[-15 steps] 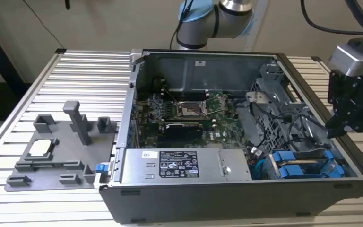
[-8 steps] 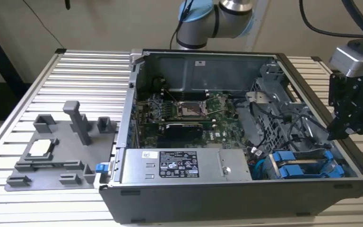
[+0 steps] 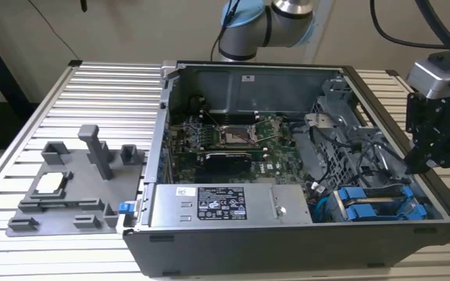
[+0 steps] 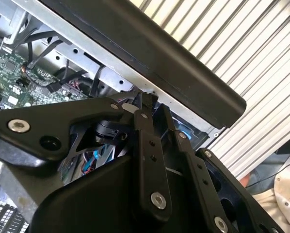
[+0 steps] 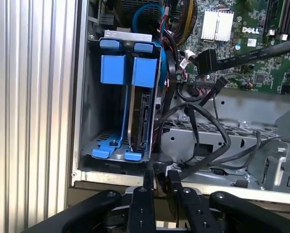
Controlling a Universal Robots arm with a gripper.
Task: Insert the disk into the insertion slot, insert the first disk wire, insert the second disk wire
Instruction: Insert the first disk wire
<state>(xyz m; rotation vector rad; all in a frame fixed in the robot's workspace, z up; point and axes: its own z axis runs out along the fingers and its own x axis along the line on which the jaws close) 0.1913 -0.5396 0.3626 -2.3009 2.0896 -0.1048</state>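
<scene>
In the exterior view the gripper (image 3: 416, 161) hangs at the right edge, over the computer case (image 3: 287, 252) wall, with its fingers slightly apart. The disk (image 5: 139, 116) stands on edge inside the insertion slot (image 5: 94, 116), lower left of the gripper. Its long axis runs away from the fingertips. Black cables (image 5: 203, 126) loop just beside the cage, near the tips.

An open computer case (image 3: 287, 252) sits on a ribbed metal worktop (image 3: 108, 93), its green motherboard (image 3: 276, 149) and labelled power supply (image 3: 217, 205) exposed; a grey fixture plate (image 3: 53, 219) with upright blocks lies beside it at the exterior view's left.
</scene>
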